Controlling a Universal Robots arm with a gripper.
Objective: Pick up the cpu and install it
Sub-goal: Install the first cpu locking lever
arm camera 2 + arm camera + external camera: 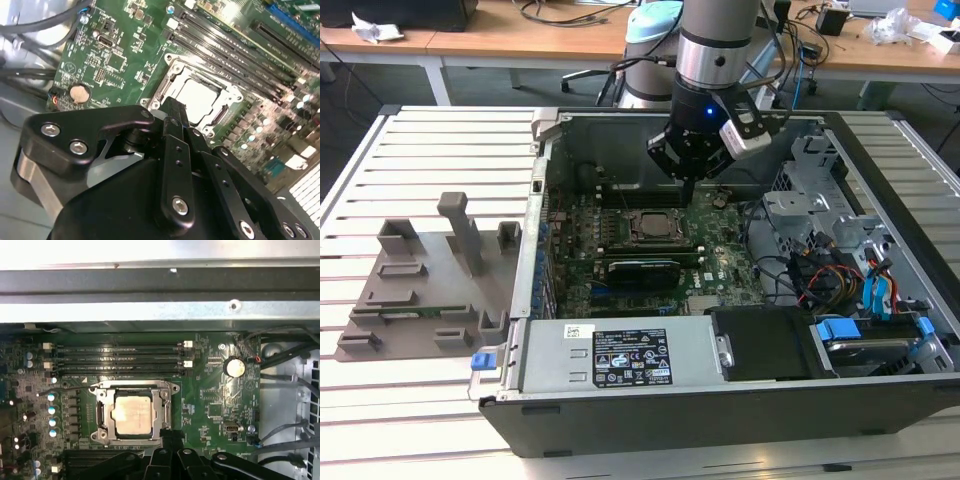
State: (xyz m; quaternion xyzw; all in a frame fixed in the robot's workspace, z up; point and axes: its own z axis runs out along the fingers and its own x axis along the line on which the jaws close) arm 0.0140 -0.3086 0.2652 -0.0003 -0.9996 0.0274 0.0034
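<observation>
Cpu (131, 413) sits in its socket (132, 386), closed fingers (173, 120) beside it.

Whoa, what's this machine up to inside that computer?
A robot arm is reaching into an open computer case. Its hand hangs low over the green motherboard, right at the edge of the processor socket. The cpu, a silver square chip, already lies in that socket, not in the hand.

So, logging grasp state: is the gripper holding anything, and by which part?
Nothing. The gripper is shut and empty; the cpu lies in its socket.
</observation>
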